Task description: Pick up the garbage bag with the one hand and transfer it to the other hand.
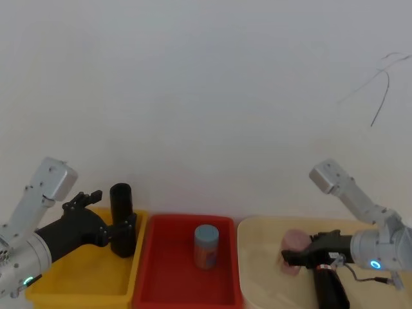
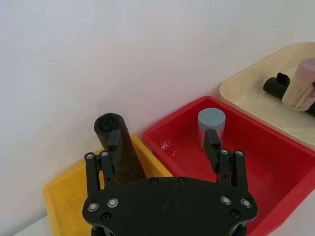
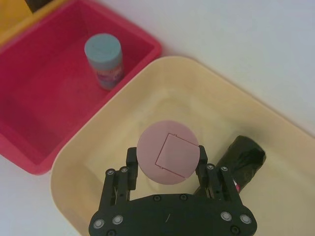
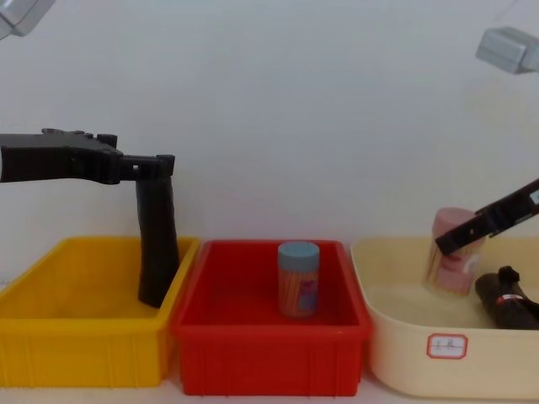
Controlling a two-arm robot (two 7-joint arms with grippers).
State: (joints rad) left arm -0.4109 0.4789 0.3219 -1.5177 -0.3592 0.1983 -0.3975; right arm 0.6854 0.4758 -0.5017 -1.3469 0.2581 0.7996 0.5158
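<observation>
I've got three bins lined up in front of the wall: a yellow bin (image 1: 71, 283) on my left, a red bin (image 1: 161, 283) in the middle, and a cream tub (image 1: 257, 283) on the right.

The garbage bag (image 3: 241, 160) is lying on its side on the floor of the cream tub, just beside the right gripper. From the chest camera I can see its red-and-white label band, and nothing has hold of it.

The right gripper (image 3: 167, 160) sits low in that same tub, and its fingers (image 3: 130, 162) are opening at the sides of a pink-lidded jar (image 3: 168, 152), which tilts a bit in the chest view. I think the jar is lifted slightly off the tub floor, but the angle isn't great, so I can't really tell.

Over on the left, the left gripper (image 2: 165, 147) hangs above the yellow bin with its fingers spread wide. One finger (image 2: 114, 142) is right up against a tall plain black roll (image 1: 121, 219), which stands nearly upright at the bin's right end, and the other is well off to the side, so it isn't clamped on it.

A blue-capped jar (image 1: 206, 248) stands upright by itself in the red bin.
</observation>
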